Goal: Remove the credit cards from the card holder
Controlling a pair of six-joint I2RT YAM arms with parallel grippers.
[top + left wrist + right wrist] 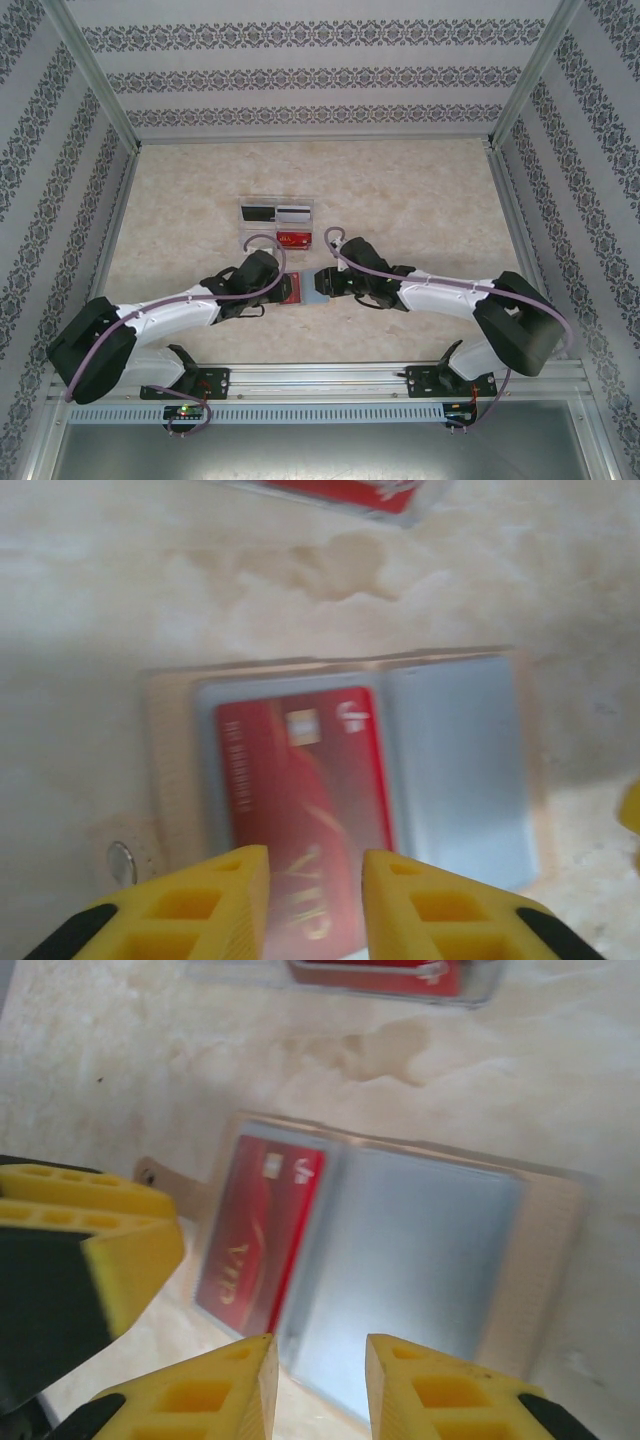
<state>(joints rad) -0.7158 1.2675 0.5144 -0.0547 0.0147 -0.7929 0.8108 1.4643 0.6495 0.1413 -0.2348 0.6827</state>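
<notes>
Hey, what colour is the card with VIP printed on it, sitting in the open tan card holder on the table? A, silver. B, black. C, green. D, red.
D: the red VIP card lies in the left half of the flat tan card holder, beside a blue-grey panel.

1. We look down on a table top (400, 190) of pale beige with a marbled pattern
2. Close up we find a faint brownish stain (340, 565) on that surface
3. The back wall (320, 75), left wall (50, 170) and right wall (590, 170) are papered white with bands of dark grey floral ornament
4. Aluminium posts (95, 75) slant up at the back corners
5. A metal rail (320, 378) runs along the near edge, with a grey metal sheet (320, 445) below it
6. We find the light soft and even
</notes>
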